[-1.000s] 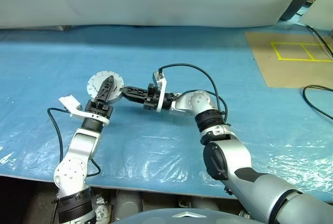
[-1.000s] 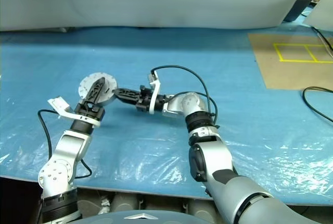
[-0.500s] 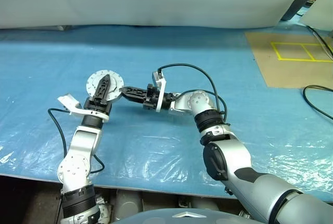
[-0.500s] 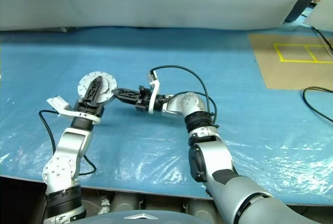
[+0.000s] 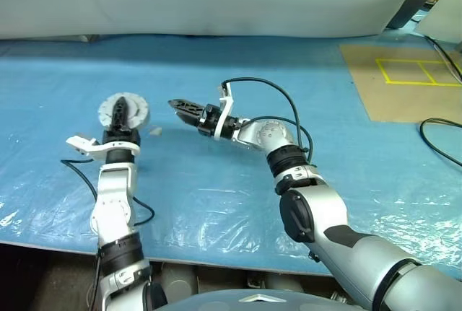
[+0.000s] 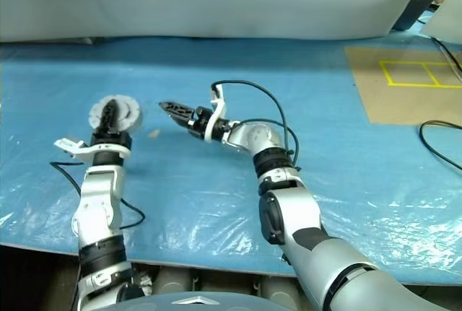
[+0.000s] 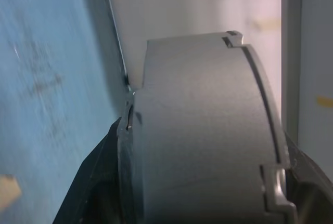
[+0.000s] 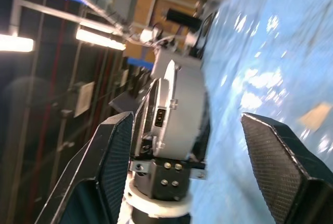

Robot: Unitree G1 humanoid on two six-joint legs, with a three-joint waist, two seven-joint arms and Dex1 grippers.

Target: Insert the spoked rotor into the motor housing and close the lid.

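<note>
Left gripper (image 5: 124, 106), one of two counted: closed on the motor housing (image 5: 110, 114), one black finger laid across the face turned to the head camera, the other hidden behind. In the left wrist view the housing's (image 7: 203, 130) thickness is seen clamped between the two fingers (image 7: 96, 182).

Right gripper (image 5: 180, 106), second of two: jaws spread wide, nothing held. It is pointed toward the left gripper and kept apart from it. Its textured black fingers (image 8: 112, 167) are seen well separated in the right wrist view, with the motor housing (image 8: 182, 109) framed in the gap.

Motor housing, one: a shallow round case, pale grey, with dark marks spaced around the rim. It is held flat above the left of the table. Its flat face is turned up and toward the head camera, and its axis runs from finger to finger. The outer wall is smooth grey metal, curved, with small square notches cut into the edge. Its lower edge is clear of the sheet.

Blue plastic sheet (image 5: 216, 188), one: glossy and wrinkled, spread over the table.

Tan scrap (image 5: 155, 130), one: small and flat, lying on the sheet between the two grippers.

Brown board (image 5: 404, 91), one: matte, laid at the far right, marked with two adjoining boxes in yellow tape (image 5: 415, 71).

Black cable (image 5: 437, 141), one: looped at the right edge.
</note>
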